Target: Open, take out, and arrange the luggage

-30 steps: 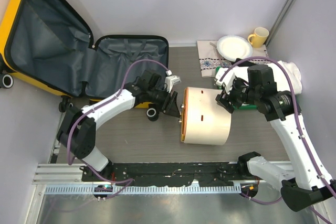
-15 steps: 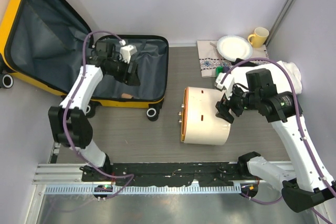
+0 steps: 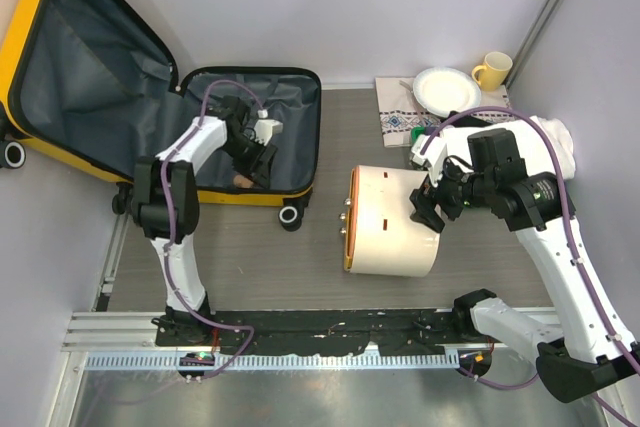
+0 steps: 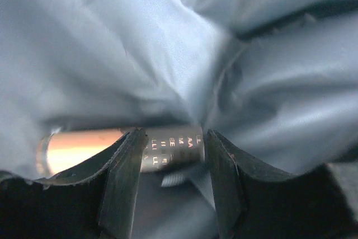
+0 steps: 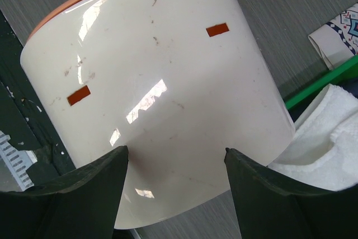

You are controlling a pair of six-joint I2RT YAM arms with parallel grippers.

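Left gripper (image 4: 174, 134): fingers partly parted, holding nothing. It sits inside the flat-lying half of the small yellow hard-shell suitcase (image 3: 90, 57), which is wide open, lid propped to the left. Crumpled dark grey fabric lining (image 4: 140, 54) fills the view ahead of the fingertips. A small orange-and-dark-grey lettered tube (image 4: 78, 148) lies crosswise just beyond them, extending past the left finger.

Right gripper (image 5: 174, 150): jaws wide, empty, over the large glossy cream cylinder with an orange end (image 5: 156, 54); contact cannot be told. A white towel (image 5: 330, 138) lies to its right.
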